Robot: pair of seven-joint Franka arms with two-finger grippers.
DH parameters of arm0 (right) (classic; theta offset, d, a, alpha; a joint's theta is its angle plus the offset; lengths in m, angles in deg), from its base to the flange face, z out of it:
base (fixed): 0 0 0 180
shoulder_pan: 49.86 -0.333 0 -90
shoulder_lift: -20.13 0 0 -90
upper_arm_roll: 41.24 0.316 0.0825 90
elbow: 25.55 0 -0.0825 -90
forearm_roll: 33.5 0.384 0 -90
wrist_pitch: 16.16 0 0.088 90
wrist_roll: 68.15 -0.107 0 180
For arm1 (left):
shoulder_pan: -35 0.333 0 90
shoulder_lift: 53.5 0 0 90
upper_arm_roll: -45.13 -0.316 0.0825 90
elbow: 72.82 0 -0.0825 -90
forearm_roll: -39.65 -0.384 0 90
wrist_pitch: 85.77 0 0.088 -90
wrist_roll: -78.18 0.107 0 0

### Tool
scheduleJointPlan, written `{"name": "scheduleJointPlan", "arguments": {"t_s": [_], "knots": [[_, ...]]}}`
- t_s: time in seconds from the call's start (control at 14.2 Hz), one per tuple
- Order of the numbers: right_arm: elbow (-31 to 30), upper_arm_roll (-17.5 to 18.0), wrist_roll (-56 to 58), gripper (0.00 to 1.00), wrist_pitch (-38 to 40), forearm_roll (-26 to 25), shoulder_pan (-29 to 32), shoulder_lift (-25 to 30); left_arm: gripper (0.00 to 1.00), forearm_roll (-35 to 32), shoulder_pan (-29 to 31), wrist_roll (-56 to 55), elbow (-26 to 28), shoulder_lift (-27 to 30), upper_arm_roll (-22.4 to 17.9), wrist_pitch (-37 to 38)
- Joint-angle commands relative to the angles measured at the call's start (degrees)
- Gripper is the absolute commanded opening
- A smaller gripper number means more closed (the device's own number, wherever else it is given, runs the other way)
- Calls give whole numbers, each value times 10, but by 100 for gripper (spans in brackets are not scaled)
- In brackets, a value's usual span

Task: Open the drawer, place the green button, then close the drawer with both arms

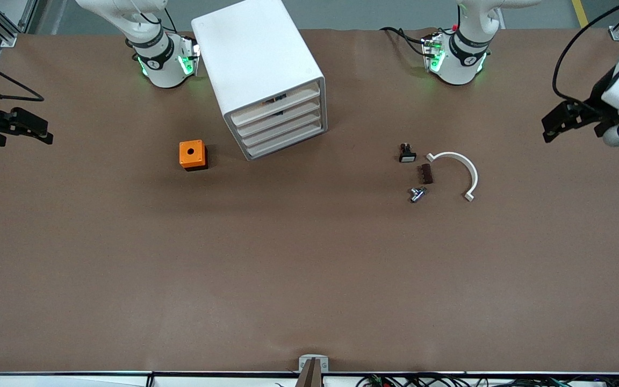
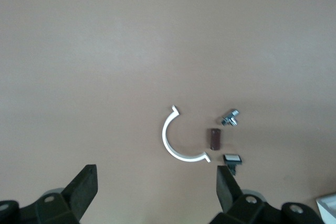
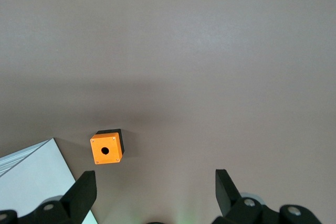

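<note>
A big brown table (image 1: 309,279) fills the view, with lots of bare room in the half nearer the front camera. A white cabinet (image 1: 258,64) stands near the right arm's base, turned a little. Its four drawers are all pushed in, and the top drawer (image 1: 277,102) shows something dark at its front edge; I cannot tell what is inside any of them. An orange cube (image 1: 193,155) with a round hole sits just beside the cabinet, toward the right arm's end. Toward the left arm's end lies a small group: a black switch with a white face (image 1: 407,153), a little brown block (image 1: 425,173), a shiny metal fitting (image 1: 417,193) and a white half-ring clamp (image 1: 457,172). They lie near each other but do not touch. I cannot see a green button anywhere. The right gripper (image 1: 46,133) hangs over its end of the table, fingers spread wide, holding nothing. The left gripper (image 1: 548,126) hangs over the other end, also spread wide and holding nothing.
</note>
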Motion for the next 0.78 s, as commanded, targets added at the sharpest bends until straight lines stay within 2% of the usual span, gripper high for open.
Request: {"name": "scheduleJointPlan", "arguments": {"t_s": [0.0, 0.71], "knots": [[-60, -1, 5, 100, -31, 5, 2, 52, 100, 19, -34, 14, 66, 56, -32, -5], [-45, -2, -4, 100, -34, 6, 3, 53, 100, 20, -31, 43, 48, 45, -33, 5]]}}
